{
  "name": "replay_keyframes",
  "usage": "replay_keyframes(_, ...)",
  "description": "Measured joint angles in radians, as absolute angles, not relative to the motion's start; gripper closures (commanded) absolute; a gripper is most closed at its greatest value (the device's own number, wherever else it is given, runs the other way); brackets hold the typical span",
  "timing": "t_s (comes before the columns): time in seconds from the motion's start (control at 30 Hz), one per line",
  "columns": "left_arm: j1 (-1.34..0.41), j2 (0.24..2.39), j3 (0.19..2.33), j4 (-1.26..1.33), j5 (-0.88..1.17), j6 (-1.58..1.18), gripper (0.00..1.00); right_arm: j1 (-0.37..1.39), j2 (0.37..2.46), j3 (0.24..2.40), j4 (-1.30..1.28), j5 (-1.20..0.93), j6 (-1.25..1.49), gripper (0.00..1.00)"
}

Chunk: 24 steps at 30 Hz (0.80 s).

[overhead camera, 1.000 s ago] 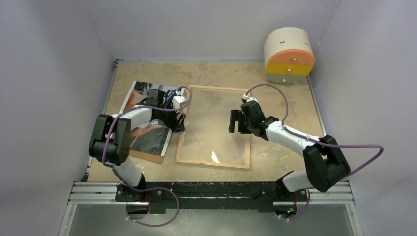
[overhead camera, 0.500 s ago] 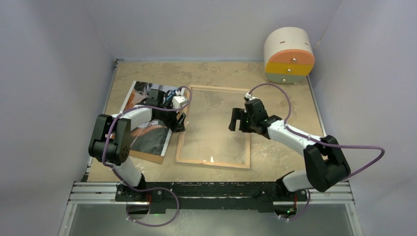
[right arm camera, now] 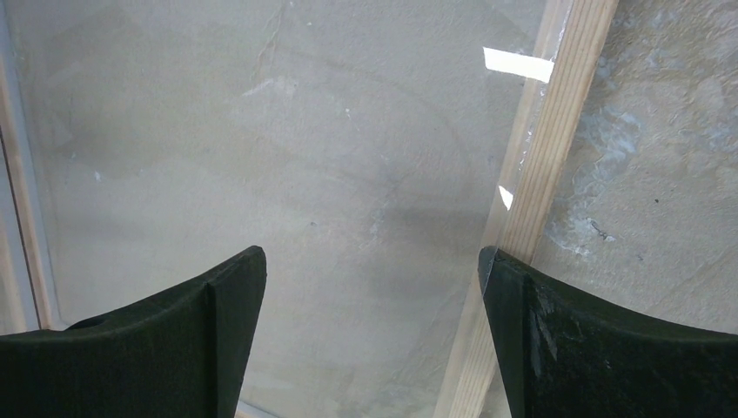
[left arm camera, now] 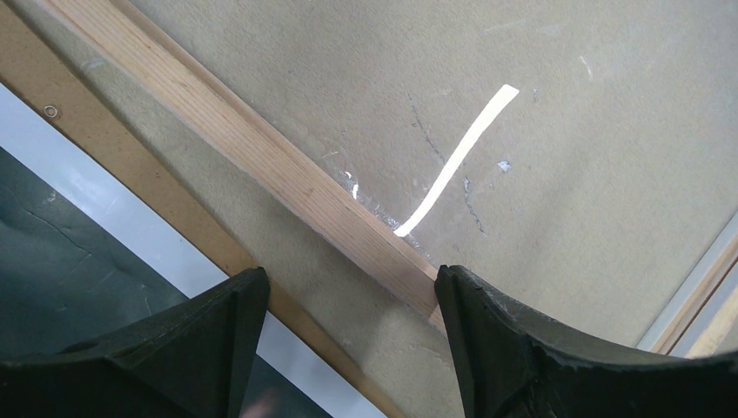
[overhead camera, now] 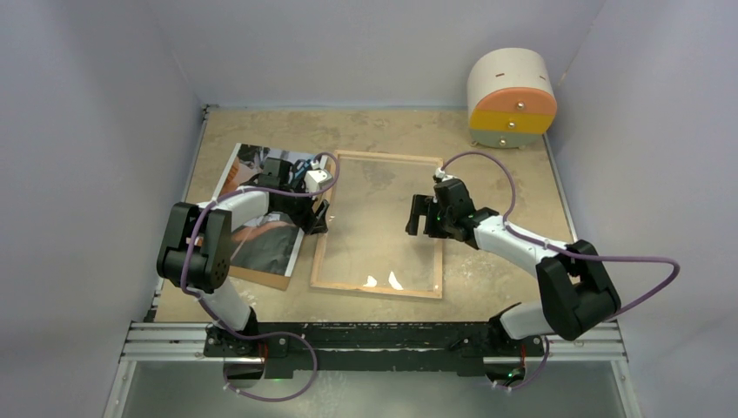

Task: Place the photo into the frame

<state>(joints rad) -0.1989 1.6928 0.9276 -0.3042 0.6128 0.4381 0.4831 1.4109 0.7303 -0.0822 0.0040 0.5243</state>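
The left claw (overhead camera: 316, 219) stands apart over the left rail of the frame (overhead camera: 376, 288), which lies flat on the counter (overhead camera: 496, 148). The photo (overhead camera: 268, 246) lies just beside this claw, outside the frame, on a brown board (overhead camera: 259, 278). The right claw (overhead camera: 419, 216) also stands apart, over the right rail.

Wood-rimmed, glass-paned frame (overhead camera: 374, 289) lying flat at centre of desk (overhead camera: 509, 178), rear face up. Just left, white-bordered dark photo (overhead camera: 268, 246) face up, slightly askew.
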Motion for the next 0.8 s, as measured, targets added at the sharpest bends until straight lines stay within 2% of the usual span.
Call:
replay_keyframes(0.23, -0.199, 1.694, 0.928, -0.304, 0.611, 0.438, 0.26, 0.480, 1.411, 0.730, -0.073, -0.004, 0.541, 0.14)
replay_keyframes(0.37, -0.199, 1.697, 0.928, -0.300, 0.608, 0.438, 0.37, 0.466, 1.385, 0.725, -0.067, -0.037, 0.561, 0.23)
replay_keyframes(0.47, -0.199, 1.706, 0.937, -0.310, 0.615, 0.437, 0.46, 0.455, 1.328, 0.712, -0.038, -0.080, 0.587, 0.32)
replay_keyframes(0.7, -0.198, 1.728, 0.962, -0.357, 0.662, 0.429, 0.55, 0.441, 1.212, 0.682, 0.083, -0.206, 0.656, 0.50)
replay_keyframes(0.8, -0.195, 1.728, 0.969, -0.376, 0.671, 0.429, 0.57, 0.440, 1.206, 0.678, 0.113, -0.240, 0.675, 0.66)
